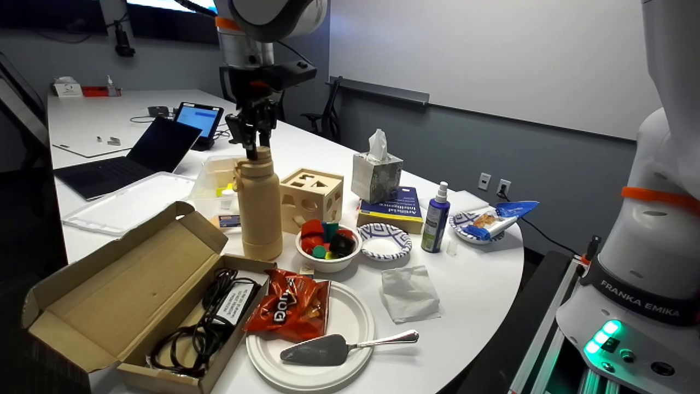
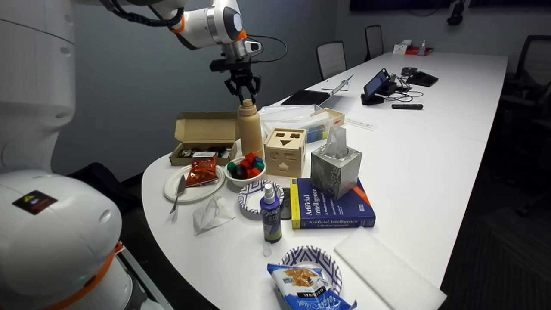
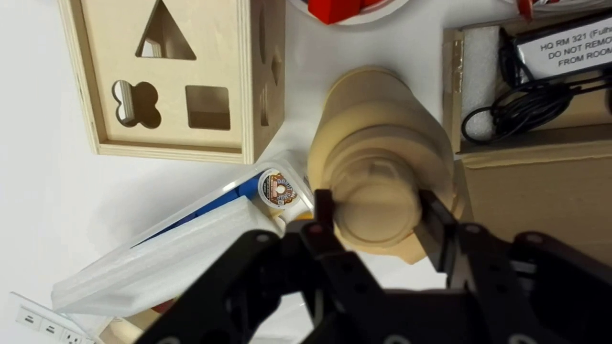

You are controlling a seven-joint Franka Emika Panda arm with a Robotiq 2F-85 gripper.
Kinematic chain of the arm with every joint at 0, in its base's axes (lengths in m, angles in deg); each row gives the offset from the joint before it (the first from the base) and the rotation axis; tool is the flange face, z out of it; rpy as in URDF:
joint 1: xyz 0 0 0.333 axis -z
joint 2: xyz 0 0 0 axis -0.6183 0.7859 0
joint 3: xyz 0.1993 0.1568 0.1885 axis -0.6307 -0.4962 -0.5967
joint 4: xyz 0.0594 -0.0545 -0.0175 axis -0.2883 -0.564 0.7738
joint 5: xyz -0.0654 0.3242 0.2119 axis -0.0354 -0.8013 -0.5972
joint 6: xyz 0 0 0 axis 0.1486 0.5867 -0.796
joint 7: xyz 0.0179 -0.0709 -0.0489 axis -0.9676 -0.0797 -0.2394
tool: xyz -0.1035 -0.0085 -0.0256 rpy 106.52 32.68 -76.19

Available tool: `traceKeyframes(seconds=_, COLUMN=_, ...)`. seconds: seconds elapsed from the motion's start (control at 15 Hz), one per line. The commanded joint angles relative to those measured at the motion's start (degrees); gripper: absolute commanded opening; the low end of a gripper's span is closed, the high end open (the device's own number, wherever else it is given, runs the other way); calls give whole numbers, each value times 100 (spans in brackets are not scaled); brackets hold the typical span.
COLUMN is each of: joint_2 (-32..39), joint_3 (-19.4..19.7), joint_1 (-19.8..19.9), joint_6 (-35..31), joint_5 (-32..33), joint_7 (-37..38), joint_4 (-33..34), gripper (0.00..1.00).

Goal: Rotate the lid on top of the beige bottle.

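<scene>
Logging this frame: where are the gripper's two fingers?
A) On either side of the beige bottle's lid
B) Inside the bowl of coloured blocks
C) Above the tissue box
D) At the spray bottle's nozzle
A: in the wrist view the dark fingers stand on opposite sides of the round lid atop the beige bottle.
</scene>
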Motion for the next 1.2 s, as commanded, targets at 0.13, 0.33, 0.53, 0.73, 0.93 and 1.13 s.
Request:
traceKeyframes(seconds=0.13, joint_2=144, joint_3=-111, joint_1=175, joint_6=124, joint_5=-183, joint_7=-819, joint_4=246, gripper=22)
traceKeyframes(seconds=0.33, joint_2=152, joint_3=-148, joint_1=227, joint_6=103, joint_5=-184, joint_7=-1293, joint_4=247, gripper=22)
traceKeyframes(seconds=0.53, joint_2=164, joint_3=-233, joint_1=304, joint_6=106, joint_5=-278, joint_7=-1755, joint_4=226, gripper=22)
traceKeyframes(seconds=0.73, joint_2=169, joint_3=-324, joint_1=368, joint_6=132, joint_5=-353, joint_7=-2238, joint_4=203, gripper=22)
traceKeyframes(seconds=0.93, joint_2=176, joint_3=-353, joint_1=394, joint_6=127, joint_5=-269, joint_7=-2632, joint_4=192, gripper=22)
traceKeyframes(seconds=1.13, joint_2=188, joint_3=-373, joint_1=423, joint_6=76, joint_5=-232, joint_7=-3001, joint_4=184, gripper=22)
